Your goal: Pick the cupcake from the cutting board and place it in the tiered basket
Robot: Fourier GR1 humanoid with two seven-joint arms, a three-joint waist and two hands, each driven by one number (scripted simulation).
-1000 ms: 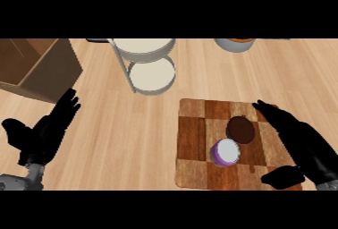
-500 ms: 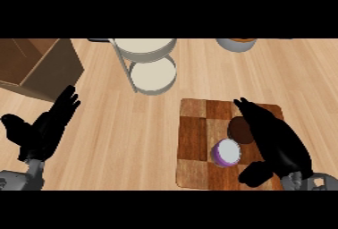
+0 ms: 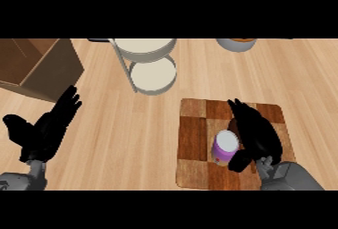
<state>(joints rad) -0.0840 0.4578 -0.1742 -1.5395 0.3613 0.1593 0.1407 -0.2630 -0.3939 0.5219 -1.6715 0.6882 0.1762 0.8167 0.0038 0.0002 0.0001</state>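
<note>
right hand fingers (image 3: 242, 110): straight, spread a bit, pointing up the view over the board's right half; nothing gripped
right hand thumb: juts toward the view's left, low beside the purple cup's lower right edge; contact with the cup can't be told
right hand (image 3: 257, 134): open, palm down over the cutting board, just right of the cup; grey forearm (image 3: 290, 178) comes in from the lower right
cupcake: the dark item on the board is hidden under the right hand now; can't tell if the hand touches it
purple cup (image 3: 225, 147): tipped on the board, leaning up the view, white top, purple wall, just left of the right palm
cutting board (image 3: 195, 134): checkered brown wood, flat on the counter, right of centre; hand covers much of its right side
left hand fingers (image 3: 69, 102): straight, pointing up the view, holding nothing
left hand (image 3: 44, 129): open, resting near the left edge of the view, well apart from the board
tiered basket (image 3: 153, 77): above and left of the board; metal frame, two round light trays, upper tray partly cut by the top of the view; lower tray bare
cardboard box (image 3: 36, 67): upper left corner, open top, just above the left hand
bowl (image 3: 236, 44): grey, top edge of the view, right of the basket, something orange inside
counter (image 3: 132, 138): light wood grain
</note>
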